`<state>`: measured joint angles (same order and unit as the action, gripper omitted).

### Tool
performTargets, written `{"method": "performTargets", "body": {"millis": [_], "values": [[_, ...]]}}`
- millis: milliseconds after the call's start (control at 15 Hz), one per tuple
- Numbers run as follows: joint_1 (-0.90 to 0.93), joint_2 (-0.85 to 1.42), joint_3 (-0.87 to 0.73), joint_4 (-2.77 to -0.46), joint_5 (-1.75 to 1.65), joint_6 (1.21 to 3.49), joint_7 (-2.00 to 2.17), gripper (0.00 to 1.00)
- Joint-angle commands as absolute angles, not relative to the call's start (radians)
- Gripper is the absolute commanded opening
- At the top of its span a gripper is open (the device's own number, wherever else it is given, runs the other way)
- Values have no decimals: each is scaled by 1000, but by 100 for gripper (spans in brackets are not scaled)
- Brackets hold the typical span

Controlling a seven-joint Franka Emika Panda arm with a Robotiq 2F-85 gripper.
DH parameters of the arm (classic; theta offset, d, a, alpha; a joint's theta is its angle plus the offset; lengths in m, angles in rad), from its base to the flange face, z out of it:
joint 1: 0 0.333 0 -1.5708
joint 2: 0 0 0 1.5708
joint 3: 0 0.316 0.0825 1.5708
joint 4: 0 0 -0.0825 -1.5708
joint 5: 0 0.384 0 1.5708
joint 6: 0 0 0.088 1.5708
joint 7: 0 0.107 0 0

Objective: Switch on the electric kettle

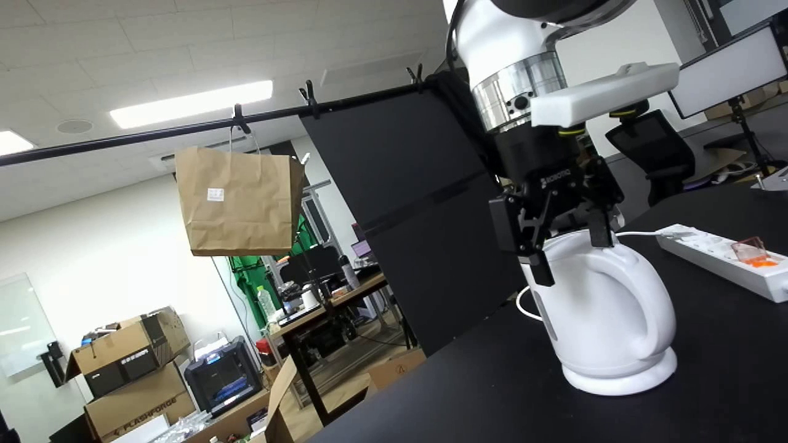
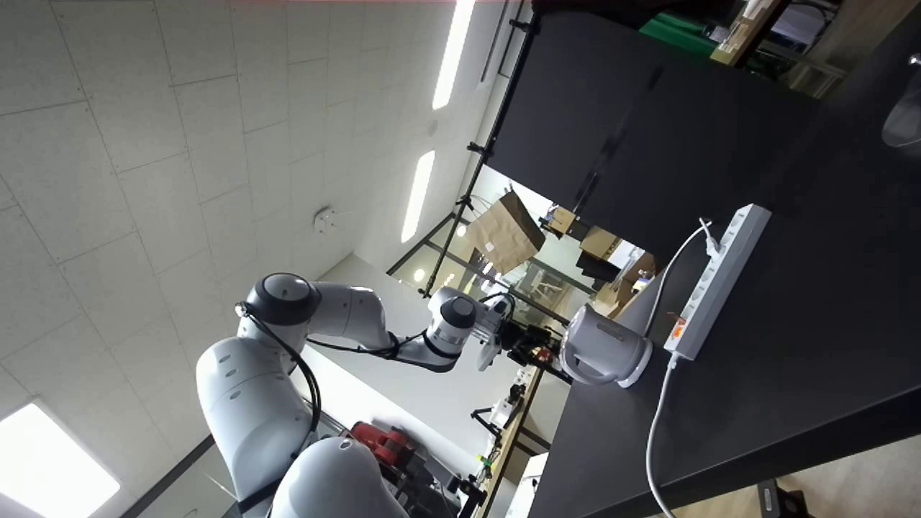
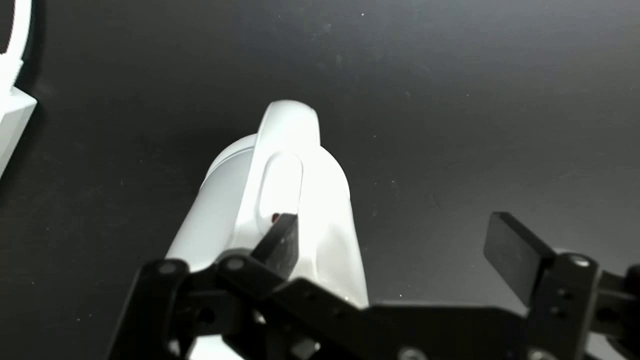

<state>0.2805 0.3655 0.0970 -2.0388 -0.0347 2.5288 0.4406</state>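
Note:
The white electric kettle stands upright on its round base on the black table. It also shows in an exterior view and in the wrist view. Its loop handle points away from the gripper in the wrist view. A small red spot at the handle's near end is partly covered by a fingertip. My gripper is open and empty at the kettle's top. One finger is over the handle's upper end, the other past the kettle's side. I cannot tell whether the finger touches. The gripper also shows in an exterior view.
A white power strip with an orange switch lies on the table beside the kettle; it also shows in an exterior view. A white cord runs between kettle and strip. A black partition stands behind the table.

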Motion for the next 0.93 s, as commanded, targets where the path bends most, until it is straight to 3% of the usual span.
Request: {"method": "performTargets", "body": {"millis": [0,867], "values": [[286,392,71,-2017,-54,2510,455,100],[300,398,55,-2011,-62,2506,453,100]]}}
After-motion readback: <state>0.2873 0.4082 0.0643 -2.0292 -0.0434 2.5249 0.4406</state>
